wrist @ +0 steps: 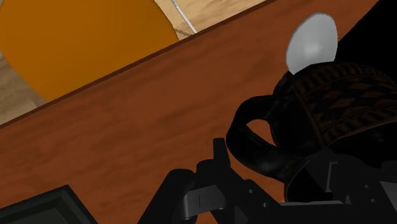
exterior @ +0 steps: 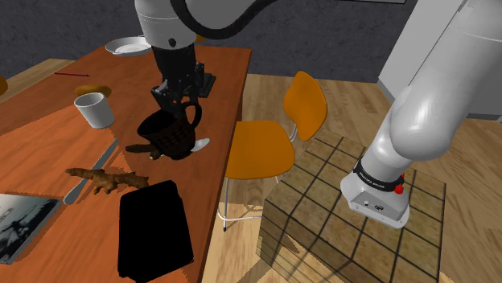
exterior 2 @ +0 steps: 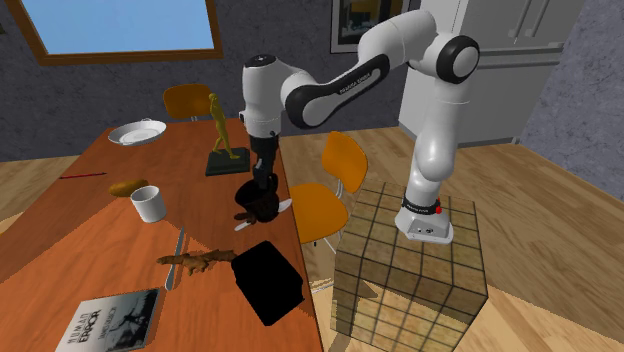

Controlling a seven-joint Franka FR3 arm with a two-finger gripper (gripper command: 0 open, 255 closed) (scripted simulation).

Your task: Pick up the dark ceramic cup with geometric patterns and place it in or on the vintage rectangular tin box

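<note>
Arm pose and gripper, three views. My white arm (exterior 2: 330, 95) rises from the brown tiled box stand (exterior: 346, 209), folds over at its highest joint and runs level towards the reddish-brown wooden desk (exterior: 48, 153). There the last links turn straight down. My wrist is close to vertical above the desk's long edge, the edge that faces the orange moulded chair (exterior: 261, 145).

My all-black end effector (exterior: 181, 103) points down at the desk. Its fingers are spread wide apart and do not yet pinch the dark rounded cup with bands of geometric pattern (exterior: 167, 135) at the rim, on the side of its looped handle (wrist: 254, 137). In the wrist view the cup's wall lies against one finger and the handle curls just ahead of the fingertips.

The cup sits directly beneath my wrist, near the chair-side edge, and leans a little in the shoulder view. I cannot tell whether its base touches the desk. The bowl of a pale grey spoon (wrist: 312, 41) shows just beyond the cup.

The plain black rectangular box (exterior: 154, 229) lies flat on the desk, apart from the cup, towards the shoulder view's bottom. A white cylindrical mug (exterior: 95, 110) stands apart on the cup's other side.
</note>
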